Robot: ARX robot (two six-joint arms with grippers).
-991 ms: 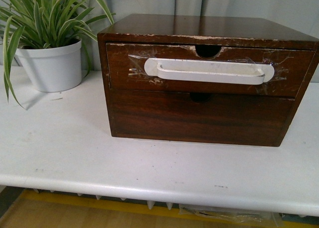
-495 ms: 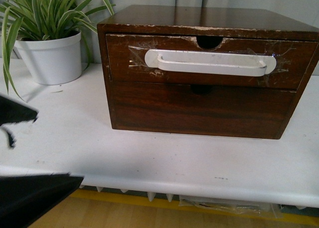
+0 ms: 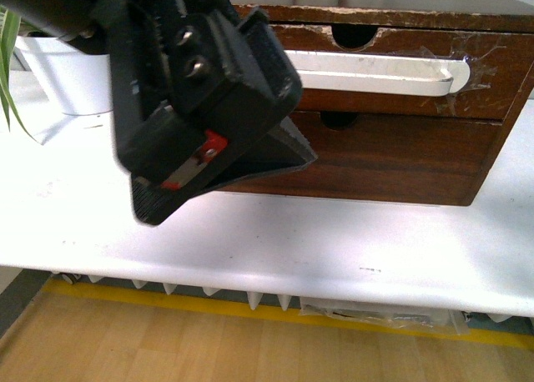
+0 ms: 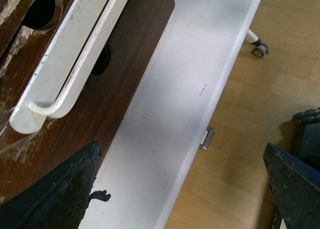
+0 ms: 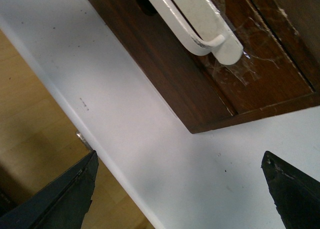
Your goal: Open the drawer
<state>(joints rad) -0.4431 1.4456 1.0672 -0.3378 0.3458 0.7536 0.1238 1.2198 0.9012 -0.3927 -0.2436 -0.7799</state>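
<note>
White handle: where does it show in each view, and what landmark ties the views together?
Front view: handle upper right, level, its left part hidden behind the left arm.
Left wrist view: handle runs aslant, one rounded end showing.
Right wrist view: handle runs aslant, one rounded end showing.
Shared landmark: the dark notch just under the handle.

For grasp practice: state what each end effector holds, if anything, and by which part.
Nothing: left end effector and right end effector are open and empty; the handle untouched.

Bright, even light; the white desk (image 3: 350,248) glares palely, soft shadow under the dark-brown wooden chest (image 3: 400,157); the near black left hand (image 3: 225,182) looks blurred.
</note>
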